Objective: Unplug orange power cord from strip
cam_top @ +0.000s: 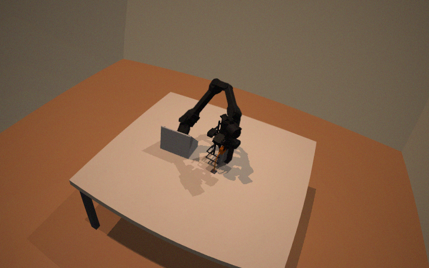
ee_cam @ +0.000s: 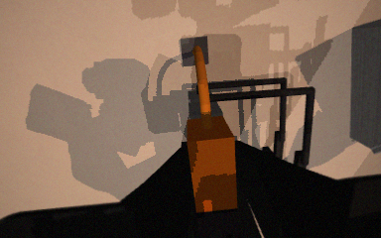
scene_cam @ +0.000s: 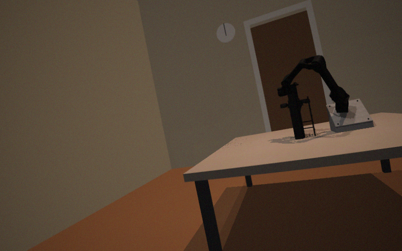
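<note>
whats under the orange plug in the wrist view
The orange plug sits clamped in the gripper, whose dark body covers whatever lies below it. Its cord runs to a small grey block.

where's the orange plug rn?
Wrist view, centre: the orange plug is clamped in the tool, its cord running to a small grey block on the table.
</note>
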Motion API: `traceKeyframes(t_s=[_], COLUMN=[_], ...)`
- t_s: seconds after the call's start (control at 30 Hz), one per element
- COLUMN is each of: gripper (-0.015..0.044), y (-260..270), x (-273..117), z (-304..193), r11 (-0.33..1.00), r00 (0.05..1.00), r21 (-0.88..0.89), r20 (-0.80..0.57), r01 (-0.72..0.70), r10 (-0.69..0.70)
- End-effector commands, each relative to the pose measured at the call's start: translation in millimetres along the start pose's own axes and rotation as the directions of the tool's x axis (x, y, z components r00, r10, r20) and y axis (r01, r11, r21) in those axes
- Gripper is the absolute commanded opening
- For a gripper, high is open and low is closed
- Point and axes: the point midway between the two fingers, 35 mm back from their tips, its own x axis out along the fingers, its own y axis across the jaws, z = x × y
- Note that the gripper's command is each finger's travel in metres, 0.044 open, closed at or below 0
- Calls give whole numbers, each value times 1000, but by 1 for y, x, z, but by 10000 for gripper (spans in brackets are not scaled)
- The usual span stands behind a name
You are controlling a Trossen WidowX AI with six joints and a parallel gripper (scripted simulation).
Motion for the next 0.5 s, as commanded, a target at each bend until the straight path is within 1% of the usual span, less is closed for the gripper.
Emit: traceKeyframes(t_s=[0.0, 0.47], gripper=[0, 0], y=[2, 0], x=[-6, -11], z=[25, 48], r11=[1000, 1000], r00=[999, 999], r21=[10, 13], r20=[49, 49], r01=[-8, -8], r10=[8, 7])
